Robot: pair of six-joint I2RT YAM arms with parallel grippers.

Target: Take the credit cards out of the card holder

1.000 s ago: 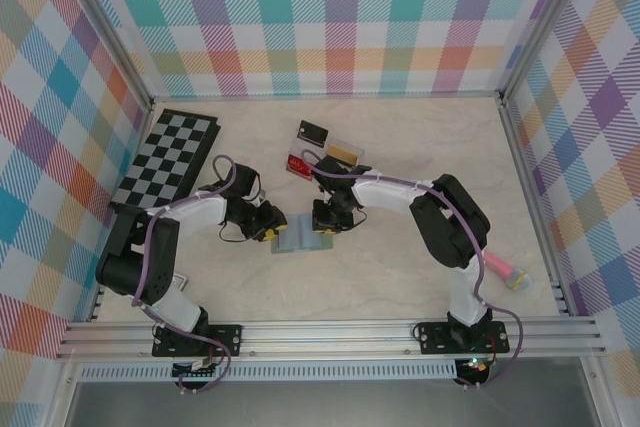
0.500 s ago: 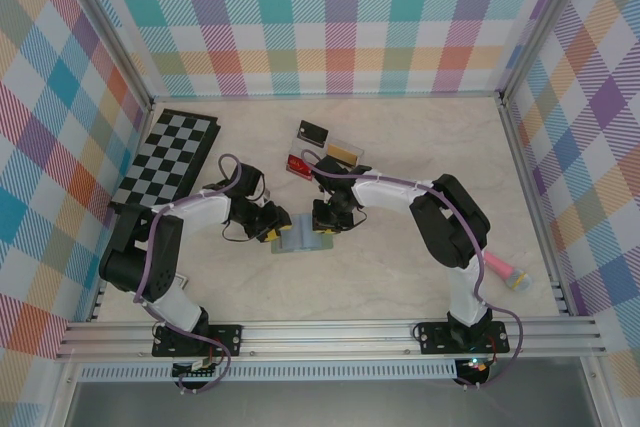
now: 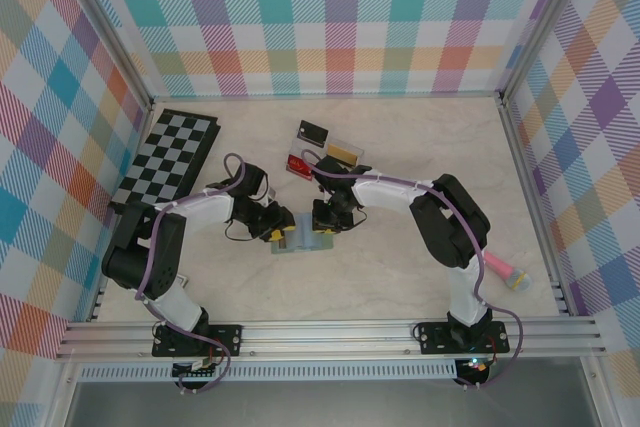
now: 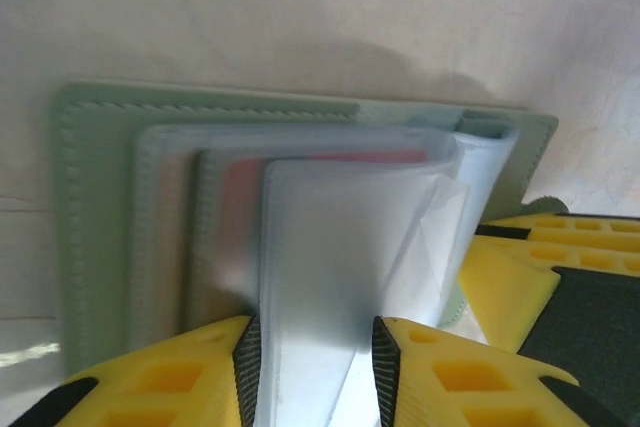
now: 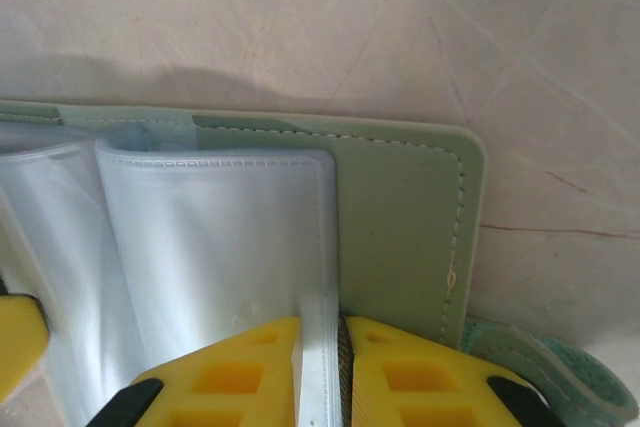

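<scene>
The grey-green card holder point(image 3: 300, 238) lies open on the table between my two grippers. In the left wrist view its clear plastic sleeves point(image 4: 350, 237) arch up from the green cover point(image 4: 95, 207). A red credit card point(image 4: 238, 202) shows dimly through a lower sleeve. My left gripper point(image 4: 315, 337) is part open, with the bulging sleeve between its pads. In the right wrist view my right gripper point(image 5: 322, 332) is shut on the thin edge of the sleeve stack point(image 5: 215, 247), beside the green cover point(image 5: 400, 217). From above, the left gripper point(image 3: 279, 234) and right gripper point(image 3: 322, 226) face each other across the holder.
Behind the holder lie a red card point(image 3: 298, 164), a dark card point(image 3: 313, 132) and a pale one with a yellow end point(image 3: 345, 150). A folded checkerboard point(image 3: 170, 157) sits at the back left. A pink tool point(image 3: 503, 270) lies at the right wall.
My left gripper has slid a little to the right, further onto the holder's left side. The right arm and the holder have stayed put.
</scene>
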